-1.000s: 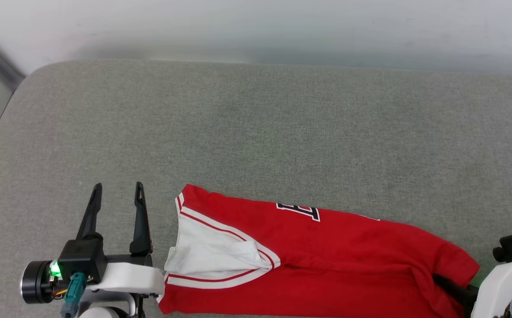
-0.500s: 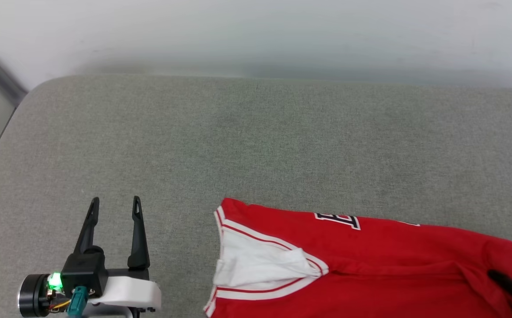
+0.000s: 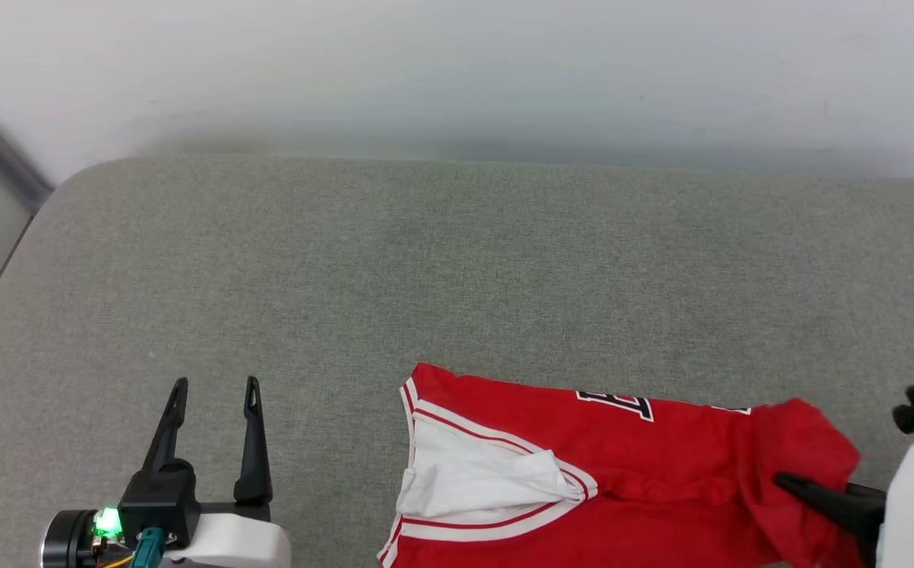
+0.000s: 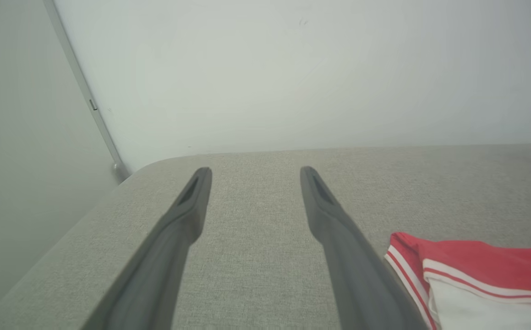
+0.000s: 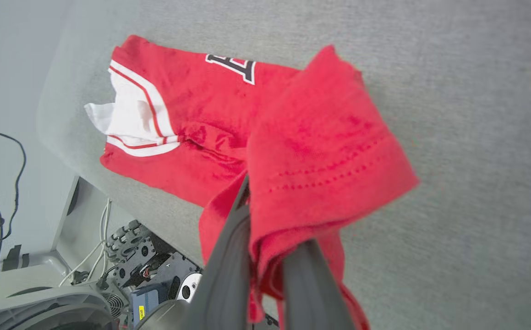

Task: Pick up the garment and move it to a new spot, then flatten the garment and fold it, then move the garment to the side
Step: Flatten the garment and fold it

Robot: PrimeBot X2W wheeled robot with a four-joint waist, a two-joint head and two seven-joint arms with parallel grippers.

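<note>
**Garment axis runs left-right, right end effector has the hem end**

Garment (image 3: 662,457) lies on the grey bench (image 3: 457,260) in the lower right of the head frame. Its long axis runs roughly left-right, with the white sleeve and striped trim at the left end and the hem at the right. Its lower edge runs off the bottom of the frame.

Right end effector (image 3: 788,483) comes in from the lower right corner, fingers pointing left along that axis. It is clamped on the hem end. In the right wrist frame the dark fingers (image 5: 228,256) are pinched together with red cloth (image 5: 210,105) draped over and between them, and the hem flap is lifted and doubled back over the shirt body. The rest of the shirt rests flat on the bench.

Left end effector (image 3: 215,383) sits in the lower left of the head frame with its fingers apart and nothing between them, pointing up-frame. The sleeve end lies to its right, with a strip of bare bench between them. In the left wrist frame the sleeve corner (image 4: 476,266) shows at the lower right, just past the right-hand finger (image 4: 338,229).

Judgement: the right arm owns the hem end and the left arm is nearer the sleeve end. Any pull by the right arm works along the long axis. The left arm needs a sideways reach to the right before it can pin or grasp the sleeve end.
</note>
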